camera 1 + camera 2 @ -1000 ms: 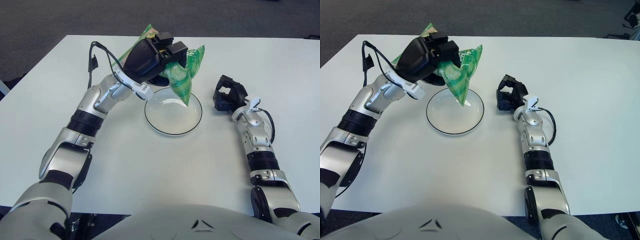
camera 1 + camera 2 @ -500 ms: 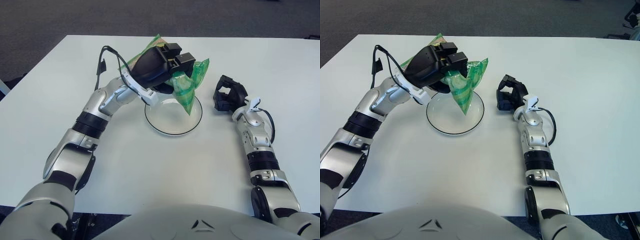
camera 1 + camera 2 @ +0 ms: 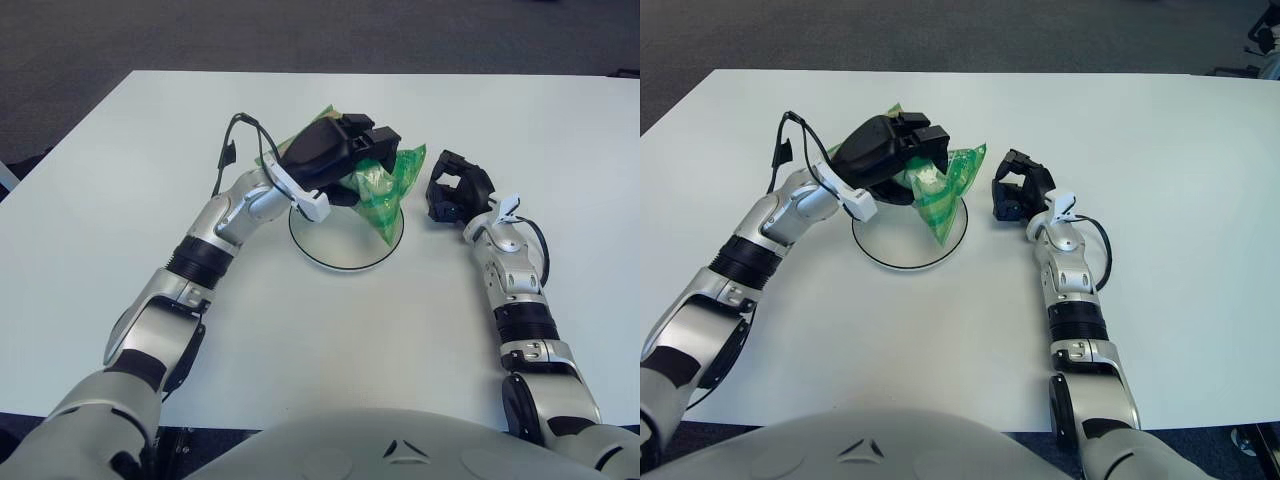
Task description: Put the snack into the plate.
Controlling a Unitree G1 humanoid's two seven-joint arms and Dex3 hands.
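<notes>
A green snack bag (image 3: 385, 192) hangs in my left hand (image 3: 345, 152), whose black fingers are shut on its upper part. The bag's lower corner reaches down to the clear glass plate (image 3: 330, 252) with a dark rim, near the plate's right side. The hand sits over the plate's far edge and hides part of the bag. In the right eye view the snack bag (image 3: 945, 195) covers the right half of the plate (image 3: 885, 250). My right hand (image 3: 455, 190) shows to the right of the plate, idle.
The white table (image 3: 300, 330) spreads all around the plate, with dark floor beyond its far edge. A black cable (image 3: 232, 155) loops off my left forearm.
My left hand has carried the snack bag lower, to the right and nearer to me, from above the plate's far rim down until the bag's tip meets the plate. The right hand has not moved.
</notes>
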